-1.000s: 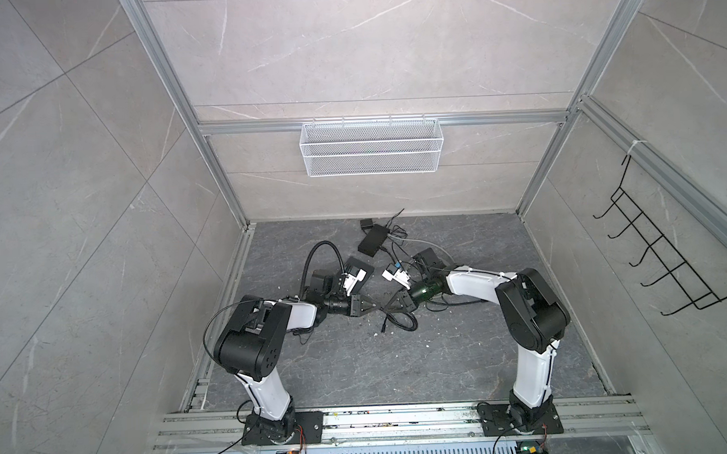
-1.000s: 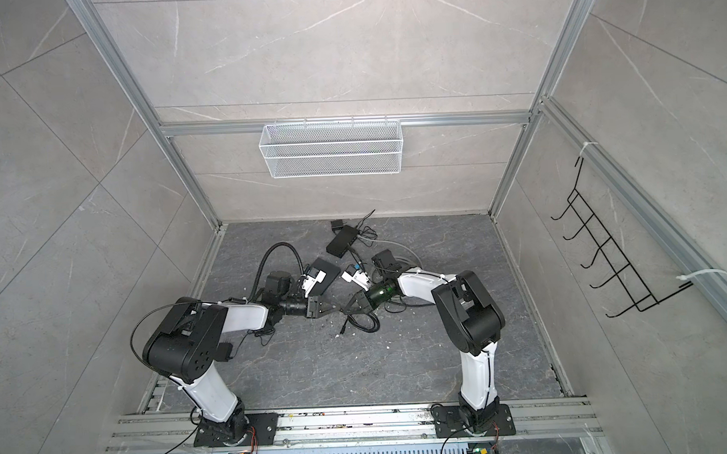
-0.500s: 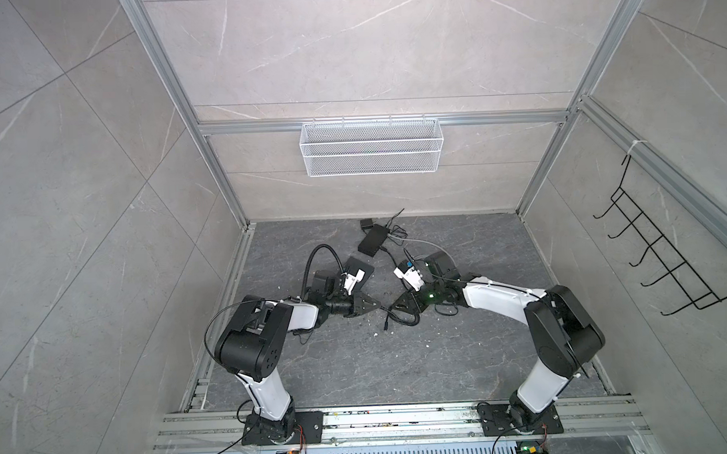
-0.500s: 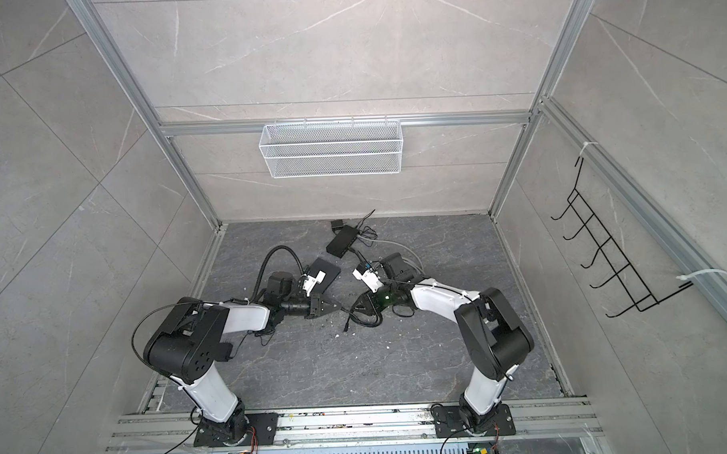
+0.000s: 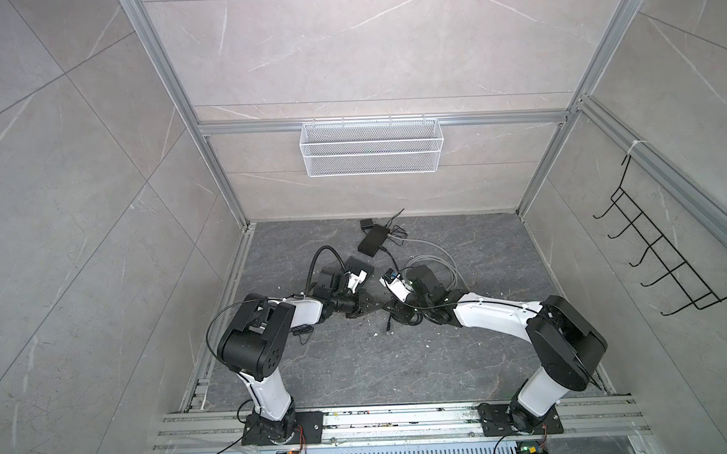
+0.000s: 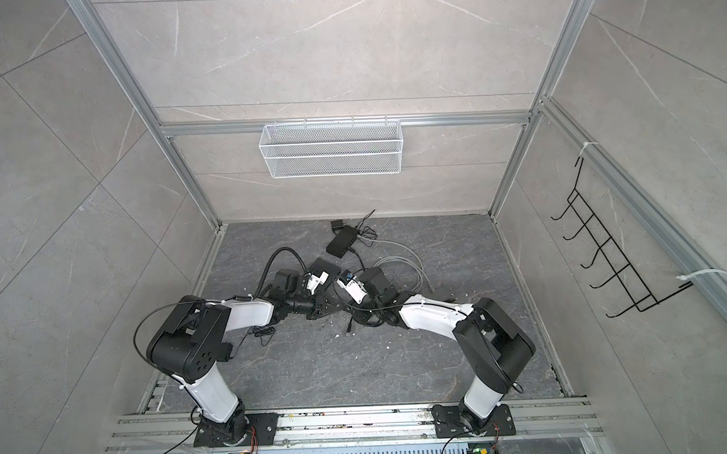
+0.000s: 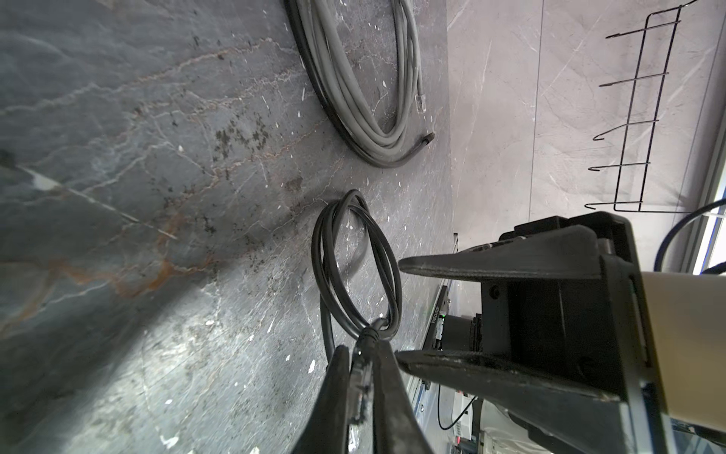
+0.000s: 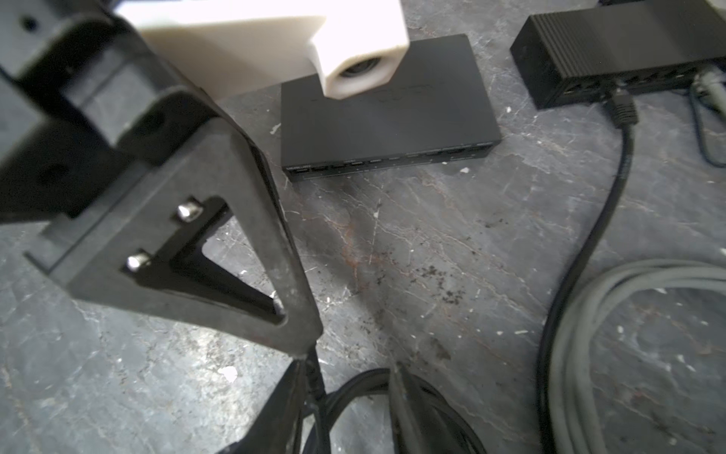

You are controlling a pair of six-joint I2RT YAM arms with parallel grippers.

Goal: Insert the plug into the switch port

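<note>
The left gripper (image 7: 361, 355) is pressed together on the plug (image 7: 359, 383), low over the middle of the floor (image 7: 157, 196). The black connector lies lengthwise between the two fingers. Its boot and cable leave past the fingertips, so the nose seems to point back toward the wrist. That hold would not let it enter a port, and I judge a regrip is needed.

The right gripper (image 7: 398, 308) faces it at close range, likely for that reason. Its jaws are spread partway and pinch nothing. In the right wrist view they stand around a strand of the black cable coil (image 7: 353, 267), which runs just beside one finger.

Beyond both grippers, the switch (image 8: 389, 118) lies flat on the floor. Its row of empty ports faces the arms, so it can be approached straight on.

Farther off, near the floor's back edge, sits a second black box (image 8: 613, 47) with a lead already plugged in. A grey cable coil (image 7: 353, 98) lies toward the right side, well apart from the plug.
</note>
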